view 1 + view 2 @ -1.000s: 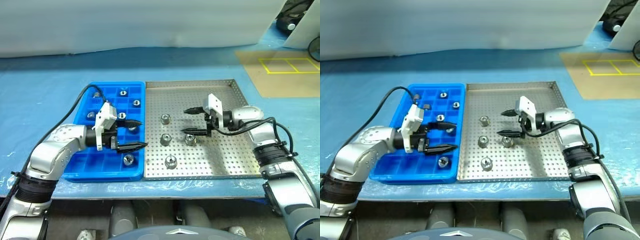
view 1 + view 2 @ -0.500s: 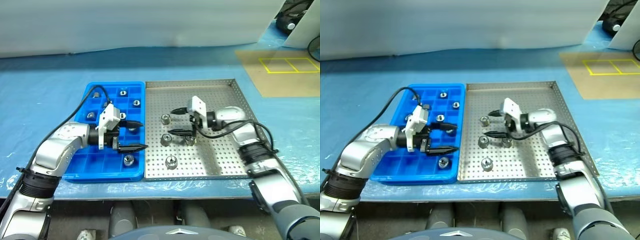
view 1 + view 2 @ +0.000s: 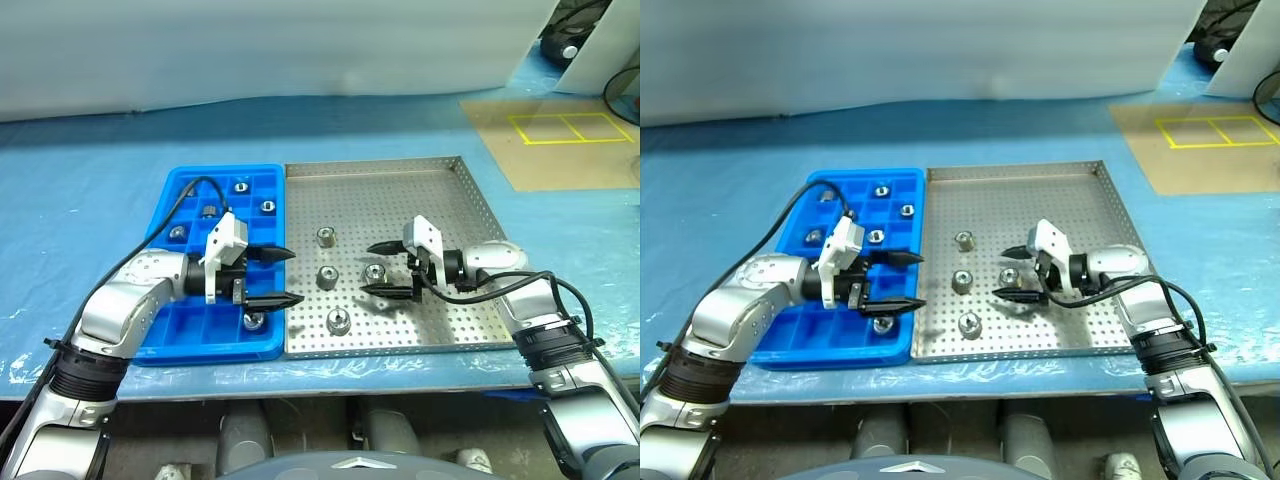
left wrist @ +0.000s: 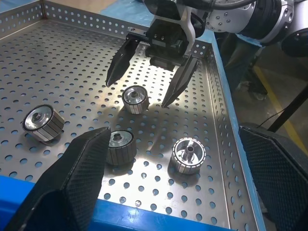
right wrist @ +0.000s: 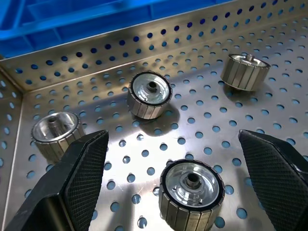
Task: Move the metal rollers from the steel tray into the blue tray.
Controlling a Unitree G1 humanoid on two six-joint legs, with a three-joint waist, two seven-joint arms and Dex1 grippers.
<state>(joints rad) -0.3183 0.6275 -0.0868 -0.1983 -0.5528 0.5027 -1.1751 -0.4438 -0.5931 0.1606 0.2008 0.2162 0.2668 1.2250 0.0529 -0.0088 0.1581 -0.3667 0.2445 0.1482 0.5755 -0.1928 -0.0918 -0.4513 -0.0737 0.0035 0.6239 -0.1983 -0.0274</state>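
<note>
The steel tray (image 3: 440,200) holds several metal rollers: one at the back (image 3: 325,237), one in the middle (image 3: 327,277), one near the front (image 3: 339,321) and one more (image 3: 374,272). That last roller lies between the fingers of my right gripper (image 3: 367,269), which is open, low over the tray floor and pointing left. The fingers stand clear of the roller (image 5: 191,190). My left gripper (image 3: 296,276) is open and holds nothing, pointing right over the right edge of the blue tray (image 3: 200,335). Several rollers sit in the blue tray's compartments, one (image 3: 255,320) just below the left fingers.
Both trays lie side by side on a blue-covered table. A tan sheet with yellow tape (image 3: 560,128) lies far right. The steel tray's raised rim (image 4: 211,96) runs close behind my right gripper's fingers (image 4: 179,81) in the left wrist view.
My right gripper has come down and drawn back, so its open fingers now flank a roller. My left gripper has stayed put. The camera view has shifted a little.
</note>
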